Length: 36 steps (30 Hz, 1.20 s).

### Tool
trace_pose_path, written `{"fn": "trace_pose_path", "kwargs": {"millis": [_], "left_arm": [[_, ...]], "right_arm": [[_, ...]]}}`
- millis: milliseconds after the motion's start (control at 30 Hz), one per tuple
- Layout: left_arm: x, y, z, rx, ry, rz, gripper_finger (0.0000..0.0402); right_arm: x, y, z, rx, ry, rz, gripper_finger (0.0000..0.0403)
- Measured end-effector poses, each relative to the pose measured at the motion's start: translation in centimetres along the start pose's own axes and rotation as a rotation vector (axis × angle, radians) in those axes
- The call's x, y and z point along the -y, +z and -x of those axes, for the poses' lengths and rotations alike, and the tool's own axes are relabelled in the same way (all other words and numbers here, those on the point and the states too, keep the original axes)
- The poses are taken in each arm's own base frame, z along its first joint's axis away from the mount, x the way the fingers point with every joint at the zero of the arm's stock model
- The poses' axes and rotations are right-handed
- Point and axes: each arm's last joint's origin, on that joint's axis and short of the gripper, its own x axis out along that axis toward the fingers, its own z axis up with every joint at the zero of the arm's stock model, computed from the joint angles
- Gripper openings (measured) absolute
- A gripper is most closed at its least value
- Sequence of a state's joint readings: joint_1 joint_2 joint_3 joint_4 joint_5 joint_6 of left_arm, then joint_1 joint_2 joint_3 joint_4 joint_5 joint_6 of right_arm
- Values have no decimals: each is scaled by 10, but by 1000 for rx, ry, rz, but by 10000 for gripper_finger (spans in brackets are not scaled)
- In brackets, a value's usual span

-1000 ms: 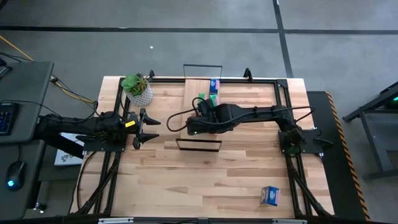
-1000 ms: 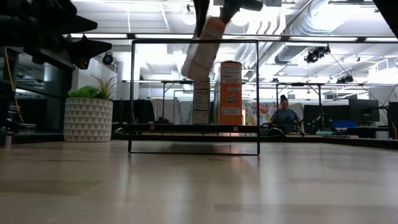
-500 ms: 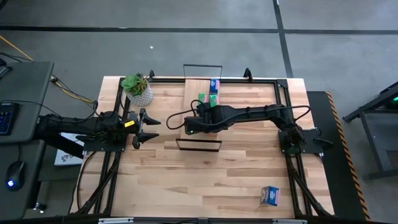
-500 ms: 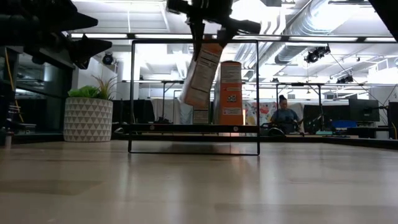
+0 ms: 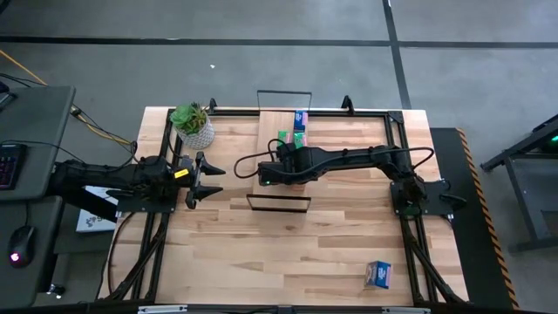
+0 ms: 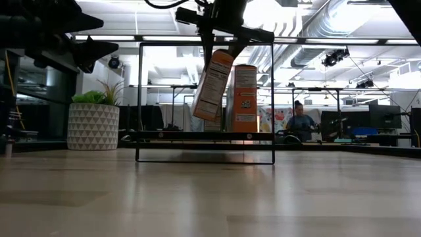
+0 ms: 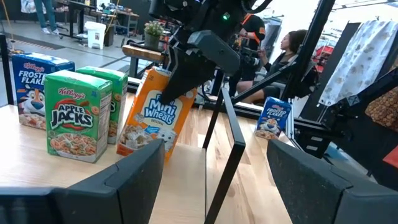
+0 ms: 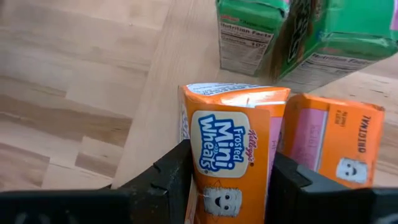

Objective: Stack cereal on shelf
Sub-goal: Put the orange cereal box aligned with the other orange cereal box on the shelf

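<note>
My right gripper (image 5: pixel 267 172) is shut on an orange Mini Wheats box (image 6: pixel 214 85) over the light-wood shelf plank (image 5: pixel 284 187); the box also shows in the left wrist view (image 7: pixel 152 112). A second orange box (image 6: pixel 245 99) stands upright on the plank right beside it. Two green boxes (image 7: pixel 78 115) and a blue box (image 7: pixel 34 78) stand farther along the plank. Another blue box (image 5: pixel 377 274) lies on the table near its front right corner. My left gripper (image 5: pixel 206 179) is open and empty, to the left of the shelf. My right gripper pinches the orange box by its two broad faces (image 8: pixel 189 155) between its two fingers, at the box's upper end (image 6: pixel 222 56). The fingers come from above, pointing down. The box hangs tilted, its lower end (image 6: pixel 199 113) toward the table's left, close above the plank.
A potted plant (image 5: pixel 193 125) stands at the table's far left. The shelf's thin black wire frames (image 6: pixel 205 45) rise at both ends of the plank. Bare tabletop (image 5: pixel 288 253) lies in front of the shelf. A person sits in the room beyond the table (image 6: pixel 301 122).
My right gripper has gone down and a little toward the table's left with the orange box. The box has come down beside the standing orange box and hangs less tilted than before.
</note>
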<state>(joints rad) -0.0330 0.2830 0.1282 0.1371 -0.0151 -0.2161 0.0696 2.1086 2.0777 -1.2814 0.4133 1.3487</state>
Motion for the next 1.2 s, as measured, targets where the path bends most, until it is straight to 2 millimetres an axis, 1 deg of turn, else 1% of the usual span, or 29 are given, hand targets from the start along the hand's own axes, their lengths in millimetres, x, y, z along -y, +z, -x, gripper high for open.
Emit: {"fn": "trace_pose_path", "kwargs": {"millis": [300,400,1200], "left_arm": [[0,0,0,0,0,0,275],[0,0,0,0,0,-1,275],[0,0,0,0,0,-1,275]], "right_arm": [[0,0,0,-3,-1,-90,140],[-1,-1,-3,-12,-7,-84,140],[0,-1,-3,3,-16,-32,140]]}}
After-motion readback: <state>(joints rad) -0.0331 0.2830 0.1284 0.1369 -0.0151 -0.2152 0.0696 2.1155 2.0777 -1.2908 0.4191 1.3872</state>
